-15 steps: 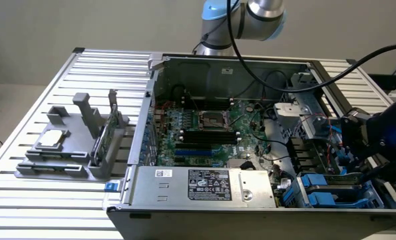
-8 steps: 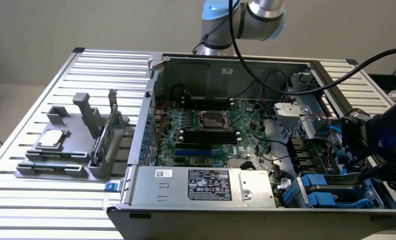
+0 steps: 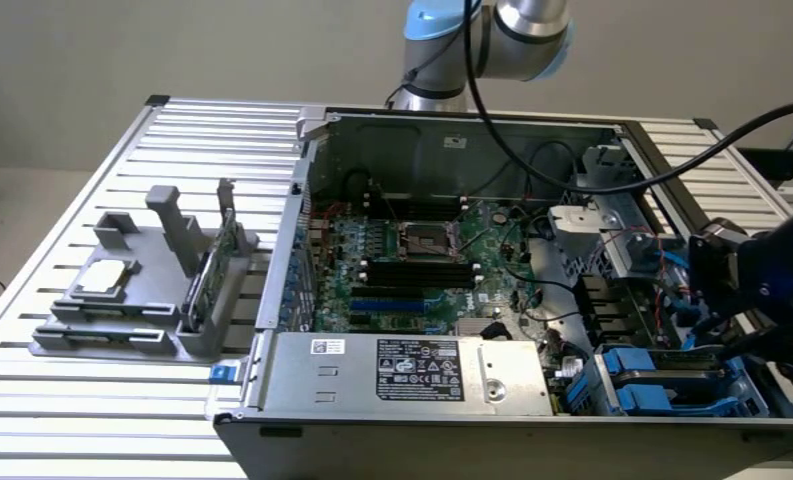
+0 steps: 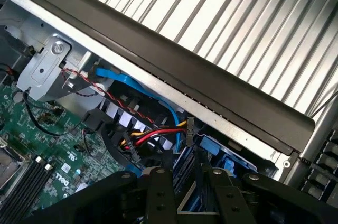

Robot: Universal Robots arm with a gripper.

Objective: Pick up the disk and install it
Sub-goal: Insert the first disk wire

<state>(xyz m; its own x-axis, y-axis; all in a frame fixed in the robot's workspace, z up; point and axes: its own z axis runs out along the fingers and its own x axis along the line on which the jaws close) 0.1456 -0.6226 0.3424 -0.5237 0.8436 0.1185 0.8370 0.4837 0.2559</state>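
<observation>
Exterior view query, Operator: where is the hand (image 3: 750, 300) working?

Technician: It is hanging over the drive bay (image 3: 656, 390), in the corner of the computer case (image 3: 436, 145) nearest the tabletop (image 3: 49, 400) edge at the exterior view's right. In the wrist view it is holding nothing between its fingers, as far as can be judged.

Operator: How is the disk handling?

Technician: It is judged to be stiff, dense for its size and shock-sensitive. The metal faces are likely slippery, and the blue rails are the flexing parts. Hold is best taken across the long edges, clear of the connector.

Operator: Counts?

Technician: One disk, one hand, one case. One grey fixture (image 3: 116, 335) is carrying one small silver processor chip and one green circuit card (image 3: 213, 275).
</observation>
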